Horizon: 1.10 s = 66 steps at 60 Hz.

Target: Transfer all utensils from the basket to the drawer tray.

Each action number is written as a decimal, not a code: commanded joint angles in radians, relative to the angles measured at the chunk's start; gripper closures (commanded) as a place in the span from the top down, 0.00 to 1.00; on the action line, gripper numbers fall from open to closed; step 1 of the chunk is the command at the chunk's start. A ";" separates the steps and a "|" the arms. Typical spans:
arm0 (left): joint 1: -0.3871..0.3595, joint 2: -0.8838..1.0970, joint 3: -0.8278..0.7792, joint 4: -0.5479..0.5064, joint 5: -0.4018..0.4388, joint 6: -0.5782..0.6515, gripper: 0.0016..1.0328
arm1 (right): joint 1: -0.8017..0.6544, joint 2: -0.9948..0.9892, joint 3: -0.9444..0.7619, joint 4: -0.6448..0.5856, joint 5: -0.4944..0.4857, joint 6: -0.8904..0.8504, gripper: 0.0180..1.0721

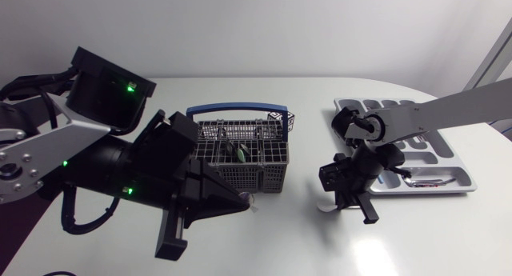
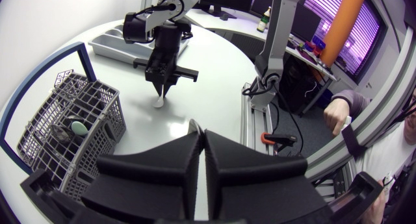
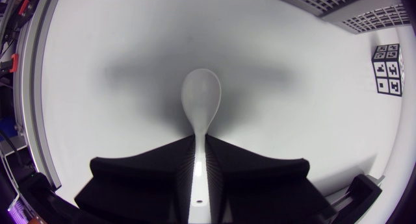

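Utensils (image 1: 240, 154) sit in 3 places. In the grey wire basket (image 1: 276, 176), which stands mid-table with its blue handle (image 1: 236, 109) upright, a green-ended utensil (image 2: 78, 127) leans among the wires. How many more lie with it I cannot tell.

1 white spoon (image 1: 326, 206) is pinched by its handle in the right gripper (image 1: 337, 201). This gripper points down at the white table (image 1: 280, 248) between the basket and the drawer tray (image 1: 458, 166), just near of the tray's left end. The right wrist view shows both fingers (image 3: 149, 178) closed on the thin handle from 2 sides, with the bowl jutting ahead of them over bare tabletop. Whether the bowl touches the table I cannot tell. Ahead of the bowl and off to one side, a black-and-white marker tag (image 3: 389, 69) lies on the table by the basket's corner.

The grey tray sits at the far right, and several silvery utensils lie in its nearest long compartment.

The left gripper (image 1: 245, 201) sits well above the table at the basket's near left corner, outside the wires. Its 2 fingers are pressed almost together, and a thin pale tip (image 2: 194, 126) sticks out ahead of them. It looks pinched between them, though what kind of thing it is I cannot tell.
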<state>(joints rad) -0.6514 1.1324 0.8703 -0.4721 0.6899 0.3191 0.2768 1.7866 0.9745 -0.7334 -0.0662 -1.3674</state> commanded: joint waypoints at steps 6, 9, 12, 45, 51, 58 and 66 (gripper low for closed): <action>-0.004 -0.013 0.007 0.007 -0.001 0.021 0.03 | 0.025 -0.090 -0.039 -0.081 -0.018 0.019 0.06; -0.002 -0.014 0.009 0.006 -0.001 0.021 0.03 | 0.025 -0.121 -0.034 -0.106 -0.023 0.019 0.06; -0.002 -0.019 0.007 0.004 -0.001 0.020 0.03 | 0.024 -0.154 -0.025 -0.135 -0.026 0.019 0.06; -0.001 -0.023 0.006 0.015 -0.006 0.017 0.03 | -0.493 -0.131 0.182 -0.254 -0.086 -0.378 0.06; -0.001 -0.022 0.001 0.027 -0.007 0.014 0.03 | -0.600 -0.073 0.213 -0.198 -0.092 -0.473 0.06; 0.002 -0.020 -0.005 0.070 -0.024 -0.003 0.03 | -0.682 0.013 0.267 -0.155 -0.092 -0.538 0.06; 0.002 -0.008 -0.005 0.107 -0.035 -0.028 0.03 | -0.726 0.074 0.286 -0.086 -0.066 -0.595 0.06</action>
<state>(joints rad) -0.6514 1.1191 0.8703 -0.3874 0.6617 0.3134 -0.4324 1.8156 1.2427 -0.8387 -0.1471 -1.8893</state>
